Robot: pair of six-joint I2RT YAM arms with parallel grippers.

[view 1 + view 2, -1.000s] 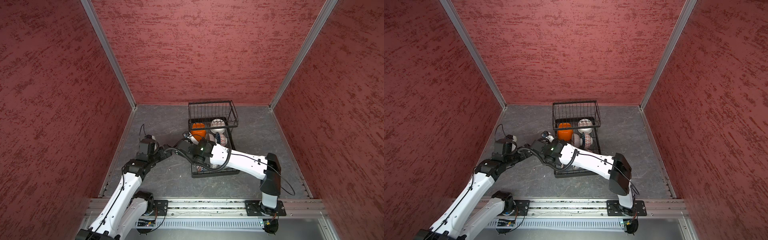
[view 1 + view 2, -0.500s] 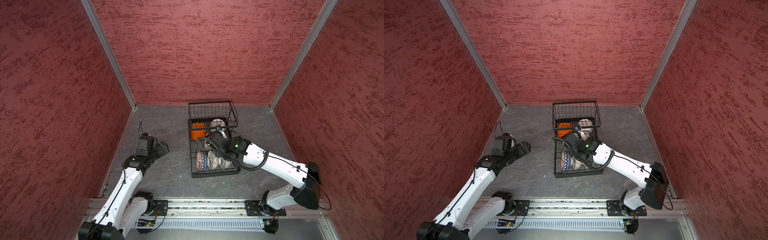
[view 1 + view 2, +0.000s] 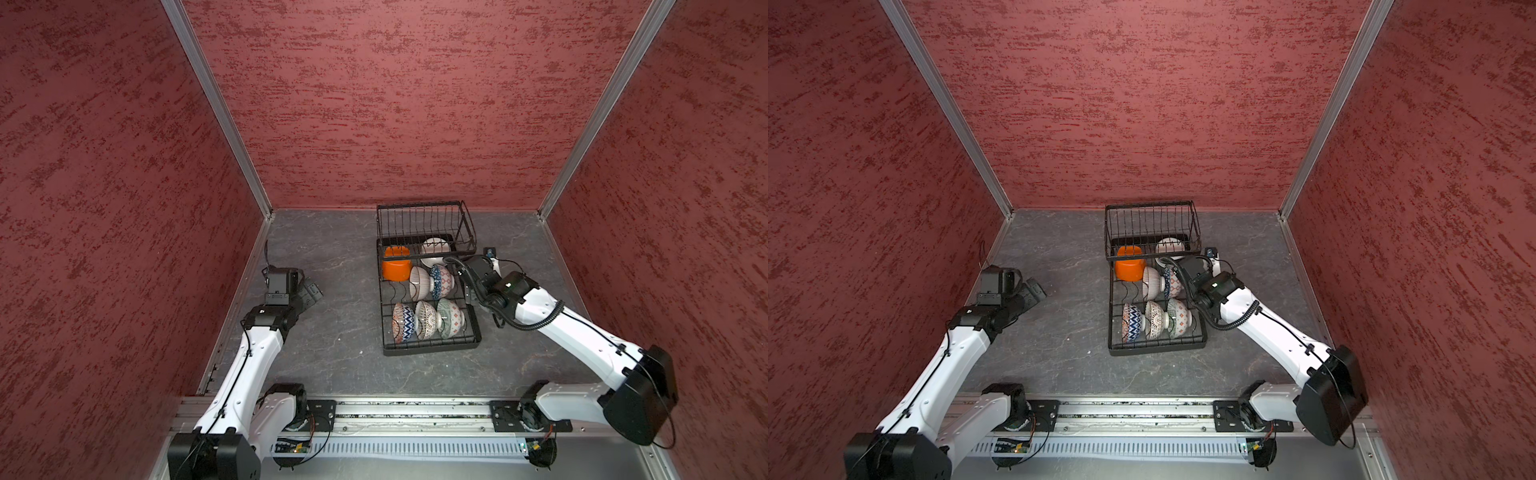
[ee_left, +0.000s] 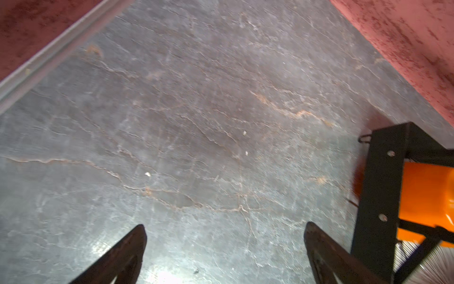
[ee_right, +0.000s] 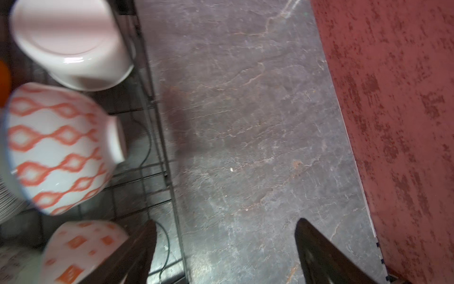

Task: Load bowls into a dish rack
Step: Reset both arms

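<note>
Found the rack (image 3: 432, 350) (image 3: 1156, 351) toward the back of the table (image 3: 340, 270), with its raised basket (image 3: 424, 220) at the far end. Counted seven bowls, all in the lower tray.

Saw the orange bowl (image 3: 397, 269) (image 3: 1130, 269) and the white bowl (image 3: 434, 247) (image 3: 1170, 245) side by side at the far end, partly under the basket. Next toward the front, saw the striped bowl (image 3: 419, 283) and the diamond bowl (image 3: 441, 281) (image 5: 56, 147) on edge and touching. In the front row, noted three more on edge and packed together: the zigzag bowl (image 3: 403, 328), the dark-patterned bowl (image 3: 428, 325) and the green bowl (image 3: 451, 318).

Found the left gripper (image 4: 224, 226) (image 3: 311, 293) spread wide over bare table, well left of the rack, grasping nothing.

Found the right gripper (image 5: 226, 223) just beside the rack's right side, level with the diamond bowl. Saw its jaws apart, with only table between them and no bowl in its grasp. Saw one finger (image 5: 137, 253) next to the rack's rim wire.
</note>
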